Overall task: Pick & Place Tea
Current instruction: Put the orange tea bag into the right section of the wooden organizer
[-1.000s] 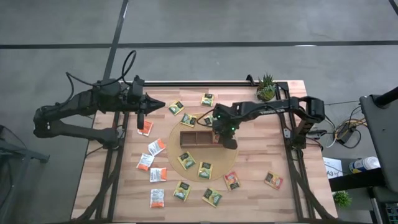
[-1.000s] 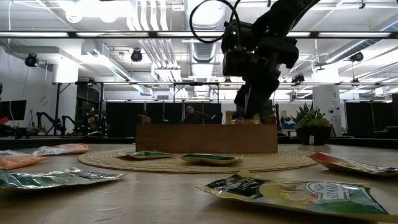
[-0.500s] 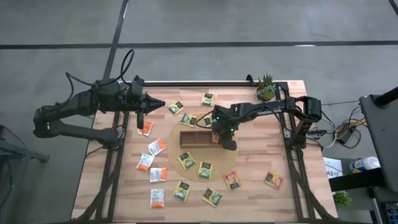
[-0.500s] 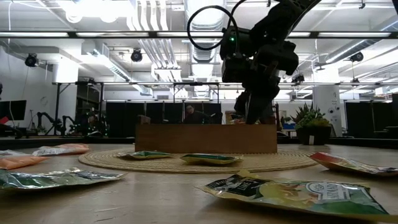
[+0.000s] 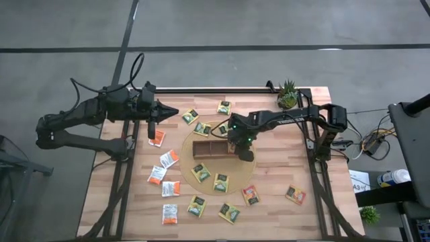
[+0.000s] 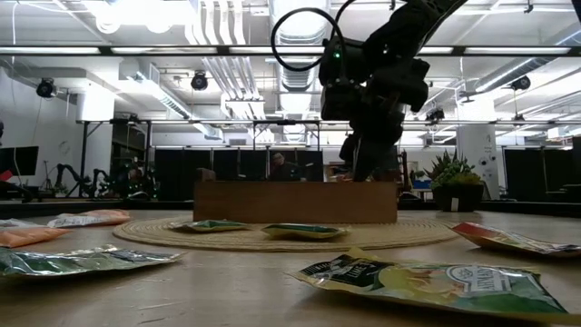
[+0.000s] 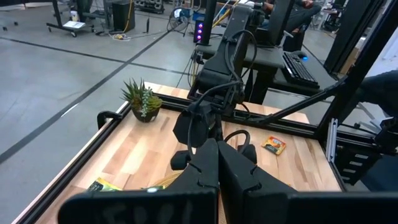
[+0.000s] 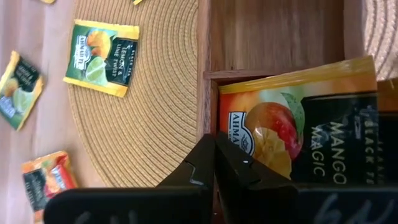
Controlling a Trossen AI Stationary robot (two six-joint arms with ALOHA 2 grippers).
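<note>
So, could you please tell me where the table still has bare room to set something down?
Bare wood lies between the round mat and the table's right edge, bordered by the plant and one sachet. The left and near sides are crowded with sachets.

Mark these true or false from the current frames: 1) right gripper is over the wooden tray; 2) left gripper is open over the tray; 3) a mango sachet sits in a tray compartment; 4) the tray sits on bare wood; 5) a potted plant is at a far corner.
1) True. The right gripper is at the right end of the wooden tray.
2) False. The left gripper is shut and waits near the table's left edge, away from the tray.
3) True. The right wrist view shows an orange mango sachet inside a compartment.
4) False. The tray rests on a round woven mat.
5) True. The potted plant stands at the far right corner.
</note>
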